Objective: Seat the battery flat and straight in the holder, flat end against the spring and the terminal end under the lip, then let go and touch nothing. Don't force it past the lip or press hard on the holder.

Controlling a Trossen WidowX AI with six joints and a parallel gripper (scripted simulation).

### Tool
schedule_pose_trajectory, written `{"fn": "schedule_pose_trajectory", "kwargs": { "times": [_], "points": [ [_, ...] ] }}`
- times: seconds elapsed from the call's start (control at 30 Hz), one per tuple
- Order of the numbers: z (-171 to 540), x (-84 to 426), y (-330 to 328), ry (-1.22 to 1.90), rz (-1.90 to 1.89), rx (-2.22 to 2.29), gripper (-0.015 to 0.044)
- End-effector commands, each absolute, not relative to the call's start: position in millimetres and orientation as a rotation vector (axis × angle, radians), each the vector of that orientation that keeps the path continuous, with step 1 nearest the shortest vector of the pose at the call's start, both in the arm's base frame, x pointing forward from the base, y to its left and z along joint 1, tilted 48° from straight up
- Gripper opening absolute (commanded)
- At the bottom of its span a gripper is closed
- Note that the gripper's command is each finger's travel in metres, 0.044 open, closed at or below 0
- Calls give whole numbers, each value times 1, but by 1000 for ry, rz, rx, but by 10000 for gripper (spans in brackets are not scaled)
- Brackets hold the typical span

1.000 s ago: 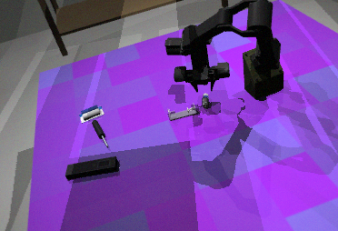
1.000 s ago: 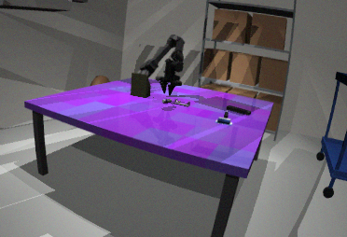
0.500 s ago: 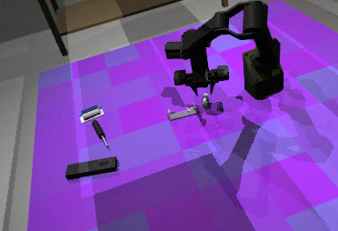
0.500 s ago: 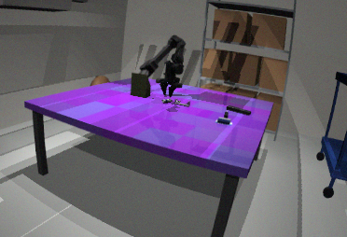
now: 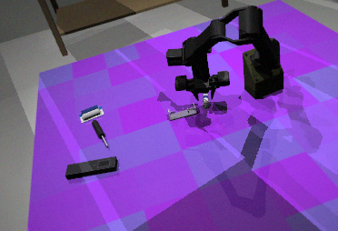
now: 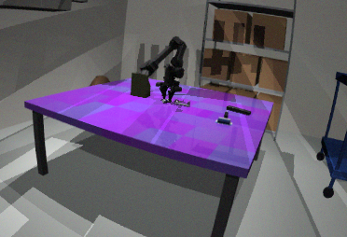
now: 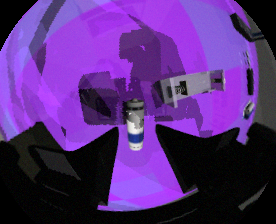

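The battery (image 5: 205,101) (image 7: 135,124), white with a blue band and a dark grey end, seems to lie on the table. In the wrist view its dark end points up the picture and its white end down. The grey holder (image 5: 183,114) (image 6: 181,103) (image 7: 196,85) lies beside it, empty, to the right in the wrist view; its coil spring shows at the end nearer the battery. My gripper (image 5: 204,96) (image 7: 137,128) is partly open, pointing down over the battery, with a finger on each side and visible gaps in the wrist view. The exact fingertip height is unclear.
A black oblong device (image 5: 92,167) (image 6: 239,110), a screwdriver (image 5: 99,132) and a blue-and-white item (image 5: 92,114) (image 6: 224,120) lie on the table (image 5: 150,158) beyond the holder, away from the arm. The arm's base (image 5: 263,76) (image 6: 140,85) stands on the battery's other side.
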State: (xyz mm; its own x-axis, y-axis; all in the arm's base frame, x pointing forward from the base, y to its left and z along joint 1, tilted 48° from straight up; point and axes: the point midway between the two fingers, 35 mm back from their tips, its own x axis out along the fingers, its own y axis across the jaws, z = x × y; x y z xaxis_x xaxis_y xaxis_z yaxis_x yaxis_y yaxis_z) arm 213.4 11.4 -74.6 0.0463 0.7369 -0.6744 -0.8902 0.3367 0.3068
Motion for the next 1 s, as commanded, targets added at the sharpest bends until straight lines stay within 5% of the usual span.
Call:
{"fn": "schedule_pose_trajectory", "kwargs": {
  "times": [0.0, 0.2, 0.37, 0.5, 0.97],
  "points": [
    [-78, 213, 16, 868, 1254, -205, 228],
    [-82, 213, 22, 866, 1255, -205, 228],
    [-82, 213, 22, 866, 1255, -205, 97],
    [-82, 213, 22, 866, 1255, -205, 70],
    [-49, 210, -16, 868, 1254, -206, 66]
  ]
}}
